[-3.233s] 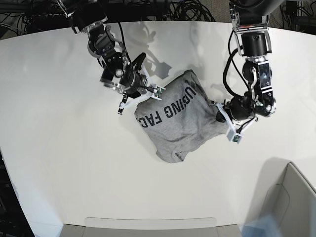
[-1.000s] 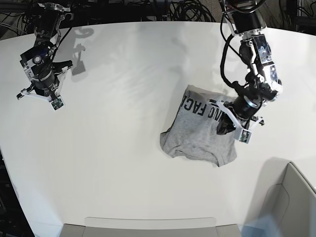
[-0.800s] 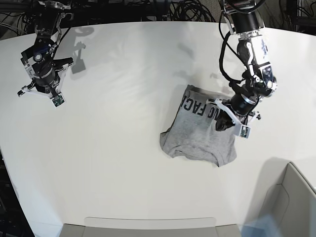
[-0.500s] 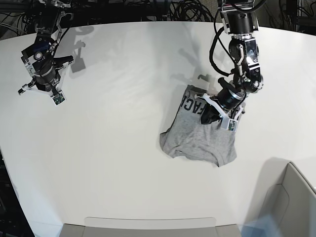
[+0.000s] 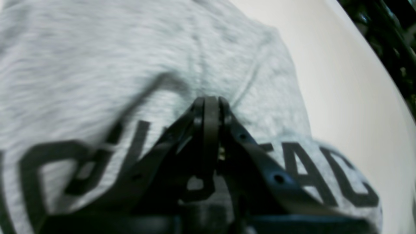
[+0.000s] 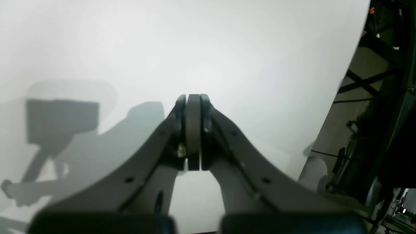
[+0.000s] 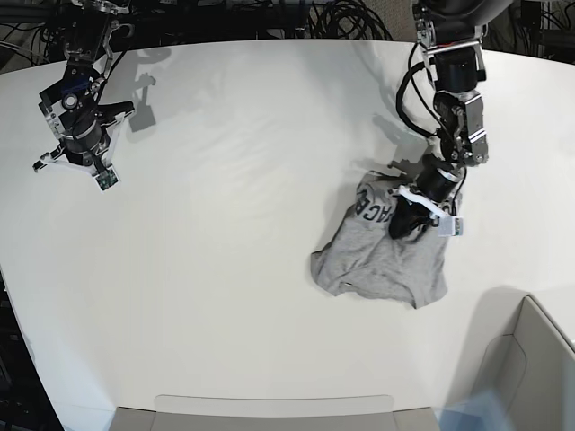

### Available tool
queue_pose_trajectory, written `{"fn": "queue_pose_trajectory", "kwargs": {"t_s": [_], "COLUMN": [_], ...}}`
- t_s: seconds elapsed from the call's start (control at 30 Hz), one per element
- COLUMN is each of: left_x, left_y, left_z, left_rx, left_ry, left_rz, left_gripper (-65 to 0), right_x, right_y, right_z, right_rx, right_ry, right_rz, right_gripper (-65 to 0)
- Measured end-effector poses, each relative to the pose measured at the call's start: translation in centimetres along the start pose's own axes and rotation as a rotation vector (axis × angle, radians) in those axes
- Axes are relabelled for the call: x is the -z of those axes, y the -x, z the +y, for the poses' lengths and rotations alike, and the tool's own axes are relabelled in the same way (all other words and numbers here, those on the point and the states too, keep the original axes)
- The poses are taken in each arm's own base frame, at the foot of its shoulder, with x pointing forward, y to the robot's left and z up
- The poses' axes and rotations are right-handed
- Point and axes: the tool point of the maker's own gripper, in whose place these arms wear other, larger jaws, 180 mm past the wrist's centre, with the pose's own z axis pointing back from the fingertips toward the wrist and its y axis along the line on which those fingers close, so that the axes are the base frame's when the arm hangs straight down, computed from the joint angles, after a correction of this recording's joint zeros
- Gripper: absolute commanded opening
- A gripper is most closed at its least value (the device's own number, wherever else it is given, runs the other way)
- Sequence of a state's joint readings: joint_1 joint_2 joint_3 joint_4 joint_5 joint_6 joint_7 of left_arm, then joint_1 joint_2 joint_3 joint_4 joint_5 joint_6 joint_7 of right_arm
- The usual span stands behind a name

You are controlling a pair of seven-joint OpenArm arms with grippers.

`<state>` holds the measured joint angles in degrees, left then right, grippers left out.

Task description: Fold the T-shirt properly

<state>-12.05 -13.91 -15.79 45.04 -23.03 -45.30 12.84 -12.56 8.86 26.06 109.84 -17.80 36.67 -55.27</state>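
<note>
The T-shirt (image 7: 377, 265) lies crumpled in a rough folded bundle right of the table's middle, heather grey with black lettering (image 7: 371, 209) along its upper edge. My left gripper (image 7: 398, 229) is shut, and its tips press down on the upper right part of the shirt. In the left wrist view the closed left gripper (image 5: 211, 99) rests on the T-shirt (image 5: 97, 65) just above the lettering, and creases run out from the tips. My right gripper (image 7: 74, 162) hangs shut over bare table at the far left, far from the shirt. The right wrist view shows the right gripper (image 6: 193, 97) closed and empty.
A grey bin (image 7: 530, 359) stands at the bottom right corner and a grey tray edge (image 7: 269, 409) runs along the front. Cables (image 7: 341, 18) lie behind the table's back edge. The table edge (image 6: 341, 81) is close on the right in the right wrist view.
The left gripper, shut throughout, slid up-left across the shirt, then moved right and down; the shirt has shifted right and down with it. The right arm rose and moved far to the left.
</note>
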Motion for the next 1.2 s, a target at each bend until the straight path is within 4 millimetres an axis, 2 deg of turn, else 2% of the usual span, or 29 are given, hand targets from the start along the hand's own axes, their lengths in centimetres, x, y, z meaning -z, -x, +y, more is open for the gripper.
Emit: {"fn": "queue_pose_trajectory", "kwargs": {"t_s": [0.1, 0.17, 0.23, 0.33, 0.43, 0.53, 0.73, 0.83, 0.9, 1.03, 1.13, 1.2], "left_x": [-1.0, -1.9, -2.3, -2.5, -2.6, -3.8, -7.7, -10.6, -11.9, -14.3, -16.1, -17.5], "left_y": [-1.7, -1.9, -2.3, -3.1, -4.4, -5.4, -9.0, -10.7, -9.9, -7.4, -6.8, -6.3], "left_z": [4.0, 6.0, 6.9, 7.1, 6.5, 5.8, 1.1, 0.0, -1.0, -2.6, -3.0, -2.5], "left_rx": [-0.018, -0.010, -0.003, 0.013, 0.084, 0.189, 0.405, 0.416, 0.435, 0.493, 0.507, 0.474], "left_ry": [-0.083, -0.132, -0.160, -0.168, -0.170, -0.184, -0.157, -0.245, -0.246, -0.241, -0.256, -0.308], "left_rz": [-0.014, 0.005, 0.007, -0.002, -0.001, 0.009, -0.100, -0.202, -0.189, -0.088, -0.065, -0.057], "left_gripper": [-65.0, -65.0, -65.0, -65.0, -65.0, -65.0, -65.0, -65.0, -65.0, -65.0, -65.0, -65.0], "right_x": [0.0, 0.0, 0.0, 0.1, 0.1, 0.0, -2.2, -2.6, -2.5, -2.5, -2.6, -2.7], "right_y": [0.0, 0.0, -0.1, -0.4, -0.8, -2.3, -5.5, -6.0, -5.8, -3.4, -2.8, -2.4], "right_z": [0.0, 0.0, 0.1, 0.8, 1.4, 1.8, 2.6, 2.5, 3.2, 5.4, 6.8, 7.1], "right_rx": [0.000, 0.000, 0.002, 0.022, 0.029, -0.009, -0.007, 0.005, 0.007, 0.007, 0.014, 0.014], "right_ry": [0.000, 0.000, -0.001, -0.017, -0.030, -0.037, -0.026, -0.017, -0.036, -0.085, -0.116, -0.123], "right_rz": [-0.001, 0.000, -0.002, -0.008, -0.019, -0.049, -0.155, -0.169, -0.171, -0.106, -0.098, -0.089], "right_gripper": [-65.0, -65.0, -65.0, -65.0, -65.0, -65.0, -65.0, -65.0, -65.0, -65.0, -65.0, -65.0]}}
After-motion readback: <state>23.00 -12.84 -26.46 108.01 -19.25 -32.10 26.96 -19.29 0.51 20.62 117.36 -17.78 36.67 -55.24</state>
